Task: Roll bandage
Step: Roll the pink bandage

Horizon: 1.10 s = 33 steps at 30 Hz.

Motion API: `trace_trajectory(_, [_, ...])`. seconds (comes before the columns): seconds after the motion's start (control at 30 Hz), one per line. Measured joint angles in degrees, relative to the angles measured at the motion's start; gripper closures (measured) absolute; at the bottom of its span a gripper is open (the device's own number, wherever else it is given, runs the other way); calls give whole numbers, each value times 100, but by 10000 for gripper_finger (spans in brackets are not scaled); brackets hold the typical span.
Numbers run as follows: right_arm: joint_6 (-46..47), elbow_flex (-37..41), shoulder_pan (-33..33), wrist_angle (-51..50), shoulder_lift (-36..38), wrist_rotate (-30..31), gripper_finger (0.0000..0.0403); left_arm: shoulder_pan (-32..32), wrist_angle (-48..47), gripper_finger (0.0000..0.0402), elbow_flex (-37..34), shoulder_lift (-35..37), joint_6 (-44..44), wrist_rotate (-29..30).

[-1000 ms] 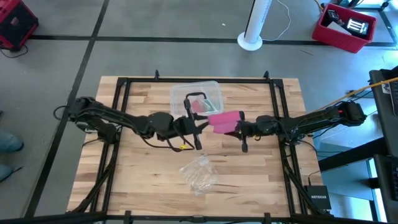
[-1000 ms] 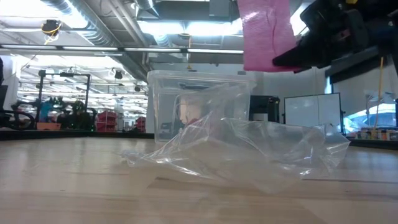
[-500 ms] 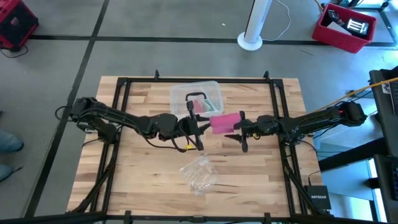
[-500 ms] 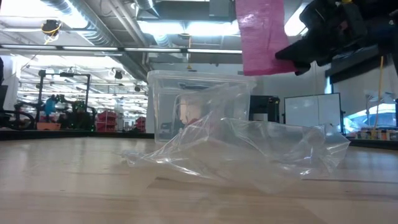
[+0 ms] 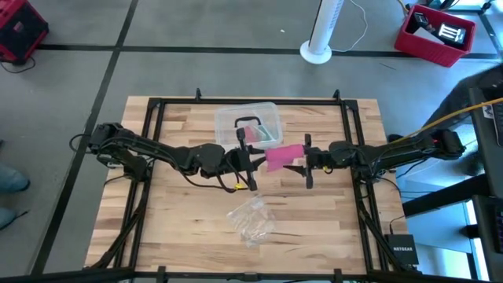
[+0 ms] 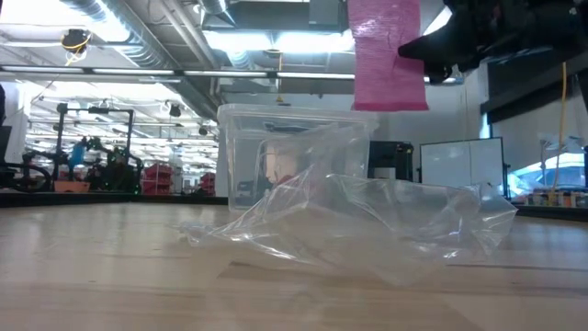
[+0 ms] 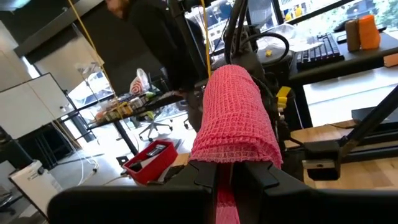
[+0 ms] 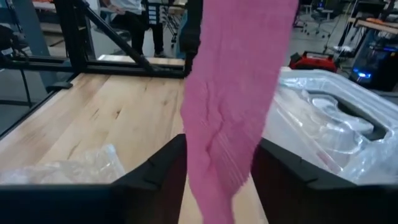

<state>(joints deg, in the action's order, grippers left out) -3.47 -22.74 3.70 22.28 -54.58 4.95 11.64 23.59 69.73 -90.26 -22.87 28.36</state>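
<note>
the bandage (image 5: 283,154) hangs in the air over the middle of the table (image 5: 181,228), between your two arms, just in front of the clear box (image 5: 250,126). your left gripper (image 7: 225,180) is clamped on one end of it, and the fabric bunches into a fat fold right above those fingers. your right gripper (image 8: 217,180) stands open, with the loose pink strip dangling between its fingers and not pinched. with only one end held, the free end can swing or twist, so if you close the right gripper now you may catch a fold or miss altogether. the soft fabric may also sag onto the crumpled wrapper (image 5: 253,220) below and snag there.
</note>
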Motion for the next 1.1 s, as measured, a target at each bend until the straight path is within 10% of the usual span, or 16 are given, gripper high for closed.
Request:
trace_trajectory(0.47, [-103,0,4,121,-377,-356,394,-17,94,380,-2,0,-11,-191])
trace_trajectory(1.1, [368,-850,1890,-106,-255,-26,399,-509,-262,380,-4,14,-725,404])
